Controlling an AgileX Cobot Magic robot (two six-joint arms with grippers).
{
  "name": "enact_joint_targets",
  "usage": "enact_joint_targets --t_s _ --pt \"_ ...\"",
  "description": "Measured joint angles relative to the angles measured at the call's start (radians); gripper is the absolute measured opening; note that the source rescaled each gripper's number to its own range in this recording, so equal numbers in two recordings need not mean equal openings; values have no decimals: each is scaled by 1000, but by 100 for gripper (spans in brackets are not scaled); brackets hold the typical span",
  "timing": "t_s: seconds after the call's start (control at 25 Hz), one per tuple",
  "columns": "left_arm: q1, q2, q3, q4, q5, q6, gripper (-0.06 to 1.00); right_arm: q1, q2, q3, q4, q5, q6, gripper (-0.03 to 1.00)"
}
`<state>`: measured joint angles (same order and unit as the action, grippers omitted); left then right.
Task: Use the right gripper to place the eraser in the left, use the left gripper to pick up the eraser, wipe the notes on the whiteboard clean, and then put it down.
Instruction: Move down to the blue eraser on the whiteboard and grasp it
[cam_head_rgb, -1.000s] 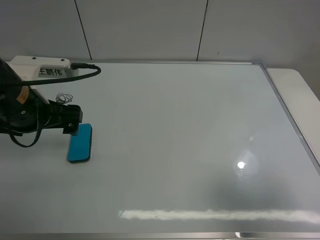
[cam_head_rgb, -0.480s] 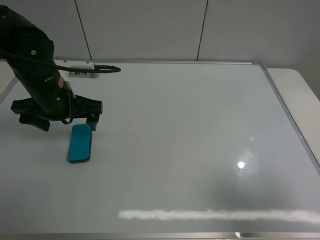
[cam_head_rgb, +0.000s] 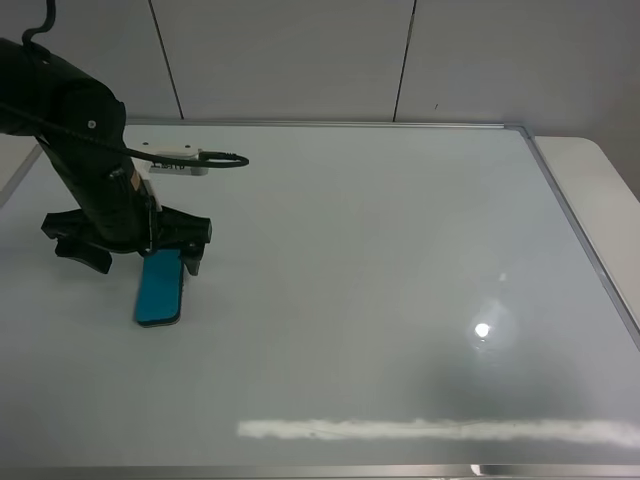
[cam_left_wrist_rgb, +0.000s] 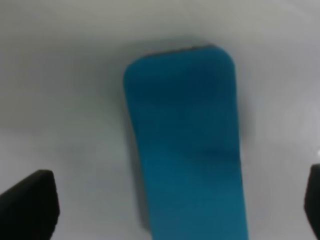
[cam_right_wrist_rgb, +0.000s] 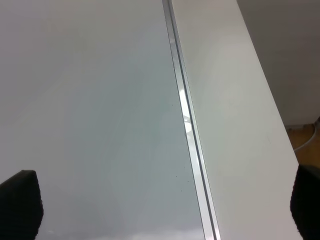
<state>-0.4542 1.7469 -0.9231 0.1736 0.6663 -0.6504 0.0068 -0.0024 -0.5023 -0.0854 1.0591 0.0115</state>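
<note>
teal eraser (cam_head_rgb: 160, 292) lies flat on whiteboard (cam_head_rgb: 360, 250) near its left edge, looks light and stiff; grip across long sides. left gripper (cam_left_wrist_rgb: 171, 202) spread wide astride it. right gripper (cam_right_wrist_rgb: 162, 202) also spread.

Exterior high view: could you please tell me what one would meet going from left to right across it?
eraser → light reflection → right frame of the whiteboard → white table. The left arm overlaps the eraser, so it is left out.
</note>
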Motion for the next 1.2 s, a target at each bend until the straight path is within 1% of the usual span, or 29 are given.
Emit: enact_joint_targets --t_s 0.28,0.36,0.48,0.6,0.76,1.04,1.2 --pt "2 32 0 -8 -25 0 100 0 0 0 0 0 0 100" --pt "15 44 0 -23 -24 5 100 0 0 0 0 0 0 99" --pt "25 52 0 -36 -24 40 100 0 0 0 0 0 0 99" --pt "36 52 0 -53 -24 51 100 0 0 0 0 0 0 99" --pt "56 53 0 -59 -42 62 100 0 0 0 0 0 0 99" --pt "57 53 0 -63 -65 72 100 0 0 0 0 0 0 99" --pt "76 55 0 -72 -72 86 100 0 0 0 0 0 0 99"
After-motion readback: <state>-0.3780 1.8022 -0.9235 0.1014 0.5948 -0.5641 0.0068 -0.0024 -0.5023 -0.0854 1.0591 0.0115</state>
